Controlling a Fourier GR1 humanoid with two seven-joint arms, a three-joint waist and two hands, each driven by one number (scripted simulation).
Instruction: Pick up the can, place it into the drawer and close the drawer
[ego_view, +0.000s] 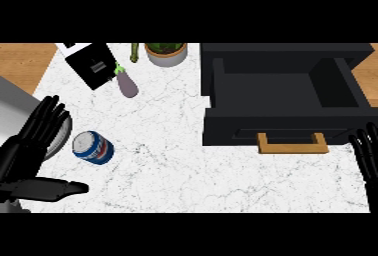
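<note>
- Head view: the can (94, 147) is standing upright at the left of the white marble counter (184, 165). Its pale top end is facing up, and its blue body is showing below it to the right.
- The left hand (21, 159) is showing at the lower left edge. Its fingers are held straight and spread, pointing up and right, and its thumb (55, 189) is stretching out to the right. It is gripping nothing.
- The can is sitting in the wide gap between those fingers and the thumb, just beside the fingers and a little above the thumb. Whether any finger is touching it cannot be told.
- A grey plate (65, 131) is peeking out from under the fingers, just left of the can's top end.
- The black drawer (236, 125) is standing open at the right, well apart from the can. Its dark inside is showing, and its wooden handle (293, 149) is facing the near edge of the counter.
- The right hand (365, 150) is resting at the right edge, just right of the handle. Its fingers are straight and pointing up, and it is holding nothing.
- Toward the far side, an eggplant (127, 82), a potted plant (166, 52) and a black device (92, 65) are sitting well above the can.
</note>
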